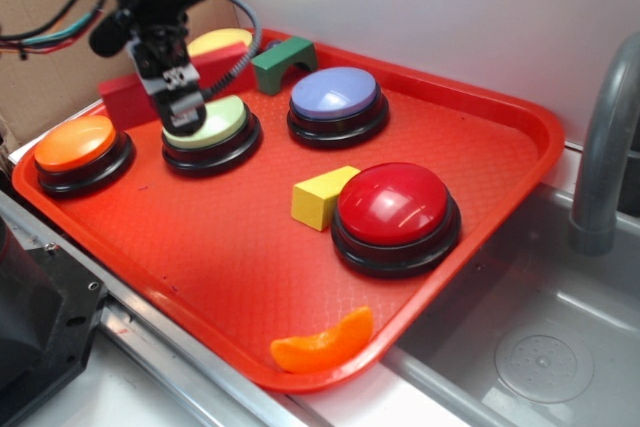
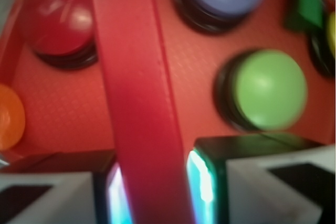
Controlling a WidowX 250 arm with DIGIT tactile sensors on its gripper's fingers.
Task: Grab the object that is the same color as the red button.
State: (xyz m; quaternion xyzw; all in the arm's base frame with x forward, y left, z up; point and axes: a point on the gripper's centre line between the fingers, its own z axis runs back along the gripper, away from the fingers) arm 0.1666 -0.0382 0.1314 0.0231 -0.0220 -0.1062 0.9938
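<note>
The red button (image 1: 392,203) stands at the tray's right front; the wrist view has it at the upper left (image 2: 62,18). The object, a long narrow red block (image 2: 139,77), runs up from between my two fingers, whose lit pads (image 2: 202,182) press on its sides. My gripper (image 2: 155,184) is shut on the block near its middle. From outside, the gripper (image 1: 180,97) hangs over the green button (image 1: 208,125), and the block (image 1: 125,97) sticks out on both sides near the tray's back rim.
On the red tray (image 1: 500,162) stand an orange button (image 1: 78,144), a blue button (image 1: 335,97) and a yellow button (image 1: 220,40). A yellow wedge (image 1: 320,195), a green arch block (image 1: 284,62) and an orange slice (image 1: 322,345) lie there too. A sink and faucet (image 1: 605,147) are on the right.
</note>
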